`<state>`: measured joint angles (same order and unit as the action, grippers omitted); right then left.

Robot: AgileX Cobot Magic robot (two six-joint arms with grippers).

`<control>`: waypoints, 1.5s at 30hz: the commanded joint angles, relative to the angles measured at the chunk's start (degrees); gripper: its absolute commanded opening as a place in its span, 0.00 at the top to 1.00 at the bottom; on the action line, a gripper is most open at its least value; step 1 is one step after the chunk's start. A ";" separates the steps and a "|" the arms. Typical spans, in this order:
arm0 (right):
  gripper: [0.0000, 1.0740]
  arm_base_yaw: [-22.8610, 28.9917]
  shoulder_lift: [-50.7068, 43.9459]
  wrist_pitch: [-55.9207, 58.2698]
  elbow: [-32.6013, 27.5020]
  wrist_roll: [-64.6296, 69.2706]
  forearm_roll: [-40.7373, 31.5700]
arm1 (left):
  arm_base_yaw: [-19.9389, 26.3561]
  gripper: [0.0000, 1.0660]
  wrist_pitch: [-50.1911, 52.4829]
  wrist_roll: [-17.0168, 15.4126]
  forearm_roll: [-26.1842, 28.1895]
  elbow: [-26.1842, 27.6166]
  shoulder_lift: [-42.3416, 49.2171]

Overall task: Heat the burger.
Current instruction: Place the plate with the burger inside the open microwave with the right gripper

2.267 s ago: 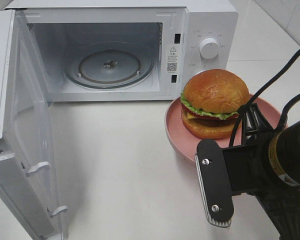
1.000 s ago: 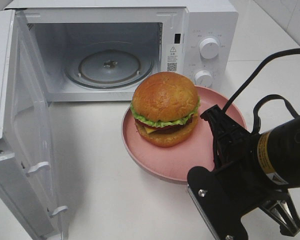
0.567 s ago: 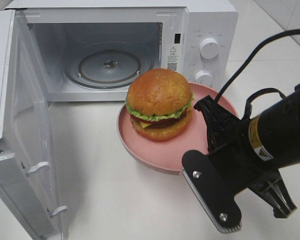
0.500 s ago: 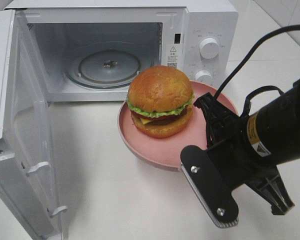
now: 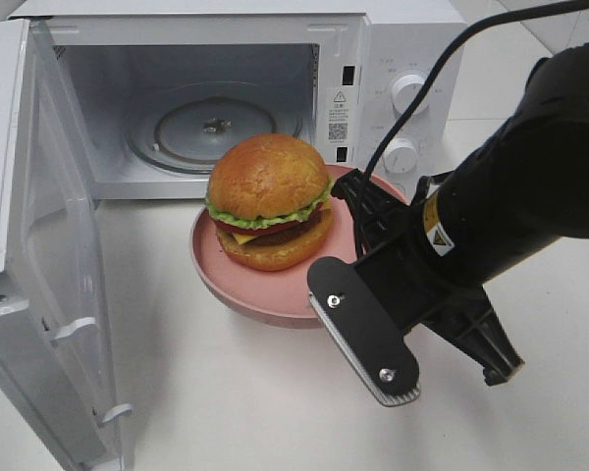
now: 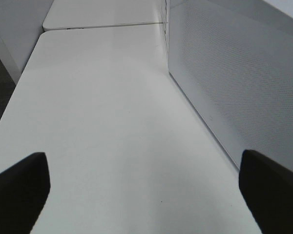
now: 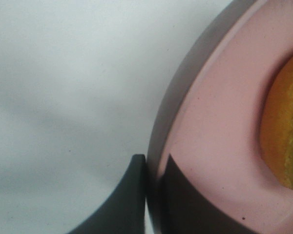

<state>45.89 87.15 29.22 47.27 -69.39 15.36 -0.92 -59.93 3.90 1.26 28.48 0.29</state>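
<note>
1. A plain white surface (image 5: 226,392) carried a white microwave (image 5: 402,39) at the back. Its door (image 5: 29,245) was swung wide open on the left of the high view, and the glass turntable (image 5: 214,128) lay bare inside.
2. The burger (image 5: 268,201) sat upright on a round pink plate (image 5: 238,290), a little off the plate's middle on the side away from the arm. Plate and burger were just in front of the open cavity, towards its right half and outside the oven.
3. The right arm (image 5: 530,167) came in from the right edge of the high view and sloped down and leftwards. A black cable (image 5: 427,83) arched over it, and its wrist was turned so that one flat finger (image 5: 363,334) faced the camera.
4. The right tool (image 5: 326,287) was pinched narrow on the near right rim of the plate. In the right wrist view one fingertip (image 7: 129,195) lay outside the rim and the other on the pink inner face.
5. A shadow lay under the plate (whether it was clear of the surface could not be told).
6. The left tool (image 6: 144,195) stood wide, with nothing between its dark fingers (image 6: 19,190). It hung over bare surface beside a white dotted panel (image 6: 234,87).
</note>
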 commanded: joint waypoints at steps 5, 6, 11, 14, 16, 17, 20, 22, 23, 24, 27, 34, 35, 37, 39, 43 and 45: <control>1.00 -1.66 4.93 -3.44 6.70 -2.01 -2.18 | -0.29 0.08 0.52 -0.29 -0.06 -0.06 1.49; 1.00 -1.66 5.61 -3.38 7.45 -2.01 -2.18 | -0.29 0.08 0.52 -0.29 -0.06 -0.06 1.49; 1.00 -1.66 9.22 -3.21 11.69 -1.89 -2.29 | -0.29 0.08 0.52 -0.29 -0.06 -0.06 1.49; 1.00 -1.66 12.55 -3.21 15.07 -0.80 -2.18 | -0.29 0.08 0.52 -0.29 -0.06 -0.06 1.49; 1.00 -1.66 13.12 -3.21 15.70 -0.40 -1.89 | -0.29 0.08 0.52 -0.29 -0.06 -0.06 1.49; 1.00 -2.06 14.61 -3.21 17.53 1.60 -0.52 | -0.29 0.08 0.52 -0.29 -0.06 -0.06 1.49; 1.00 -2.35 15.18 -3.21 18.51 2.69 -0.06 | -0.29 0.08 0.52 -0.29 -0.06 -0.06 1.49; 1.00 -3.15 17.42 -3.27 21.20 5.96 3.04 | -0.29 0.08 0.52 -0.29 -0.06 -0.06 1.49; 1.00 -3.15 17.42 -3.27 21.20 5.96 3.04 | -0.29 0.08 0.52 -0.29 -0.06 -0.06 1.49; 1.00 -3.38 17.82 -3.27 21.77 6.30 3.61 | -0.29 0.08 0.52 -0.29 -0.06 -0.06 1.49; 1.00 -3.61 19.48 -3.27 23.78 6.36 3.61 | -0.29 0.08 0.52 -0.29 -0.06 -0.06 1.49; 1.00 -3.61 21.94 -3.72 26.36 6.53 3.44 | -0.29 0.08 0.52 -0.29 -0.06 -0.06 1.49; 1.00 -3.61 22.57 -3.72 27.16 6.88 3.44 | -0.29 0.08 0.52 -0.29 -0.06 -0.06 1.49; 1.00 -3.61 22.92 -3.72 27.67 6.99 3.44 | -0.29 0.08 0.52 -0.29 -0.06 -0.06 1.49; 1.00 -3.61 23.84 -3.72 28.65 7.68 3.44 | -0.29 0.08 0.52 -0.29 -0.06 -0.06 1.49; 1.00 -3.61 26.41 -3.67 31.57 9.85 3.44 | -0.29 0.08 0.52 -0.29 -0.06 -0.06 1.49; 1.00 -3.61 27.33 -3.67 32.66 10.43 3.44 | -0.29 0.08 0.52 -0.29 -0.06 -0.06 1.49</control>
<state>42.57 114.19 28.48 77.69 -60.50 17.88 -0.92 -59.93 3.90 1.26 28.48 0.29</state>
